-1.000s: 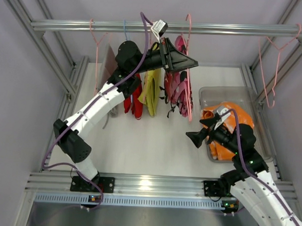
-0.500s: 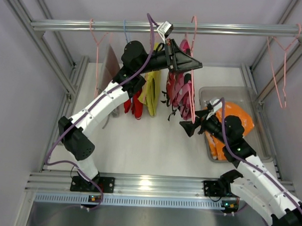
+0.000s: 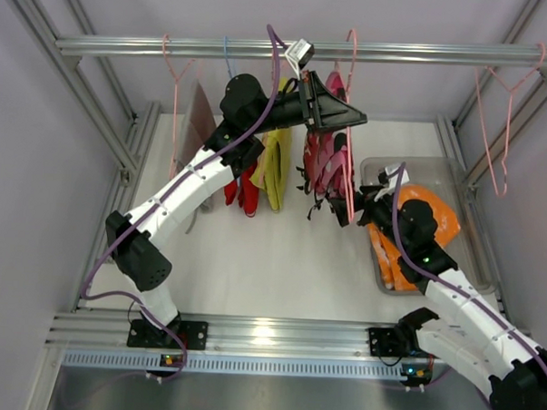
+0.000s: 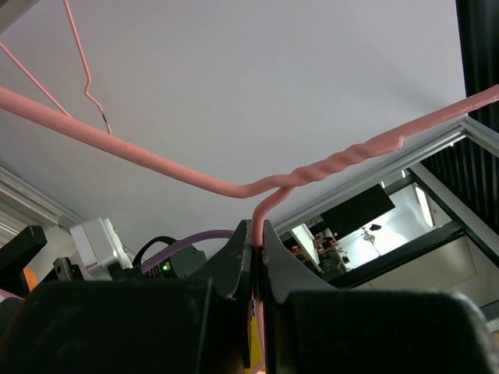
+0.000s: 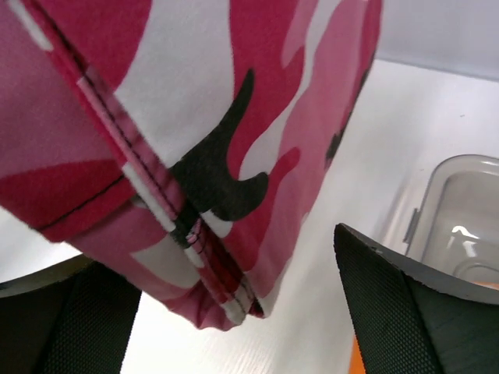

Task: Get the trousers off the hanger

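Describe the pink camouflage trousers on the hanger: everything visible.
The small pink camouflage cloth trousers, pink, red and white with black patches and a stitched hem, hang from a pink wire hanger. The left gripper pinches that hanger's neck, jaws shut. The right gripper straddles the hem, jaws open, not yet clamped.

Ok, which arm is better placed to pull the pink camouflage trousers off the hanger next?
Right. The right gripper has its open fingers either side of the hem of the pink camouflage trousers, so it looks ready to close. The left gripper is shut on the pink hanger at its neck, steadying it.
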Controlling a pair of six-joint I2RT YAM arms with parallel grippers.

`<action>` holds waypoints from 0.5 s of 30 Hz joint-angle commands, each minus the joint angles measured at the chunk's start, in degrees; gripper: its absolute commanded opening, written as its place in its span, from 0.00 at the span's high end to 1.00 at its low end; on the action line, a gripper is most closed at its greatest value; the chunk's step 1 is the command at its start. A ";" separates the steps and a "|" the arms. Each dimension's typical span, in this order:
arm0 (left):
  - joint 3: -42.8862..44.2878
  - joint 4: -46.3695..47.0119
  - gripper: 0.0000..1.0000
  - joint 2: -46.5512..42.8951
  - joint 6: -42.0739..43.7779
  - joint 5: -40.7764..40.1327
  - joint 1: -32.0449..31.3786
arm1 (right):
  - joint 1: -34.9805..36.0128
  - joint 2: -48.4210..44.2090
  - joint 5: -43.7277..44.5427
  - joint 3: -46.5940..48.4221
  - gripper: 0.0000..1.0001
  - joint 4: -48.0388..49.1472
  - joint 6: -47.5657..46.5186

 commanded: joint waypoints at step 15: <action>1.63 10.19 1.00 -5.41 1.71 -0.77 -0.20 | -3.99 -0.05 7.05 8.12 0.69 5.69 -2.29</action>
